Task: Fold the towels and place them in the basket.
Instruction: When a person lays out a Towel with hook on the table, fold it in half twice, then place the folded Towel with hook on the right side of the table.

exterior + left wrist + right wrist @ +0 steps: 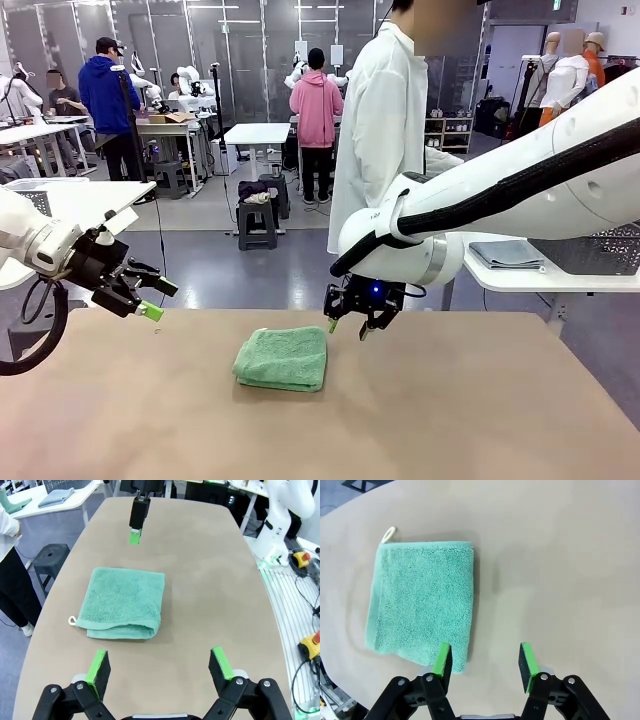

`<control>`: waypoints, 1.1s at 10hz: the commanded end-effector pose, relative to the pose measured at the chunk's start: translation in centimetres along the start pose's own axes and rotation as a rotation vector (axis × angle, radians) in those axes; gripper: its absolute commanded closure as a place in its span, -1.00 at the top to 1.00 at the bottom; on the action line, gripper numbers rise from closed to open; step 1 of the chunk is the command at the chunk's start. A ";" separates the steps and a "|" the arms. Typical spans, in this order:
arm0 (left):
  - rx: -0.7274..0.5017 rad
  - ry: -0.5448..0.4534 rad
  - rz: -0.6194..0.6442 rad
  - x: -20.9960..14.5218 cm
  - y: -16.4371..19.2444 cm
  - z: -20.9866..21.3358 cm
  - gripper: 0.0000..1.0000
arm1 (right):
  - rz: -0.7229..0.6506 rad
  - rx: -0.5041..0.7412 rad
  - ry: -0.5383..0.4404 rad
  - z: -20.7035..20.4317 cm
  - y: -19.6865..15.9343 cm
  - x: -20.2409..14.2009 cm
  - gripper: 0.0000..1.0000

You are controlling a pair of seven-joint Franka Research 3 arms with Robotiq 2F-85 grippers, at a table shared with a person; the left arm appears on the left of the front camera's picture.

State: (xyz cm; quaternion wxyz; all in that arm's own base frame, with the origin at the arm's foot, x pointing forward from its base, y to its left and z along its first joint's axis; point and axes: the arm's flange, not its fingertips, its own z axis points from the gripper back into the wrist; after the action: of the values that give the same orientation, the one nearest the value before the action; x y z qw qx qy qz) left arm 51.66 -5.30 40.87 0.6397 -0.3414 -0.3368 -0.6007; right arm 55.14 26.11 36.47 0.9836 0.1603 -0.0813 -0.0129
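1. The mint green towel (pixel 281 359) lies flat in the middle of the worktop (pixel 450 410), folded into a compact pad. The worktop around it is bare.
2. The pad is close to square. I judge its slightly longer axis to run near to far. Its thick doubled edge faces left, and the hanging loop (pixel 72 621) sticks out at the far-left corner.
3. The left claw (pixel 160 300) hovers over the left end of the worktop, well apart from the towel. Its jaws are spread wide and it holds nothing.
4. The right claw (pixel 347 329) hangs above the towel's right edge. It is released too, partly spread, with one pad over the cloth's edge, the other over bare worktop, and nothing between them.
5. Judged from this, the folding of the green towel is done and the step in hand is picking it up. The next move calls for the right claw to drop and pinch every layer at that right edge. It should then lift without letting the fold fall open and carry the towel far and right.
6. Past the worktop's far-right side stands a white side table (pixel 520 281). On it the folded blue-grey towel (pixel 507 254) lies just left of the dark mesh basket (pixel 590 252), not in it.
7. A person (pixel 385 130) in a white coat stands at the far side.
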 end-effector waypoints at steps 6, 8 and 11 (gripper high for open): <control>0.013 0.009 -0.003 0.1 -0.2 -0.1 1.00 | -0.022 -0.023 -0.008 -0.1 0.3 0.0 0.35; 0.013 0.009 -0.003 0.1 -0.2 -0.1 1.00 | -0.022 -0.023 -0.008 -0.1 0.3 0.0 0.35; 0.013 0.009 -0.003 0.1 -0.2 -0.1 1.00 | -0.006 0.039 -0.005 -1.7 1.4 -0.1 0.36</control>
State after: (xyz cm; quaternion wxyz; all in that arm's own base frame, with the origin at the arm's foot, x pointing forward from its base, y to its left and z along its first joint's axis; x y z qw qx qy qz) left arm 51.66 -5.30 40.87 0.6397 -0.3414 -0.3368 -0.6007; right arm 54.92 27.04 35.94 0.9834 0.1642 -0.0768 -0.0089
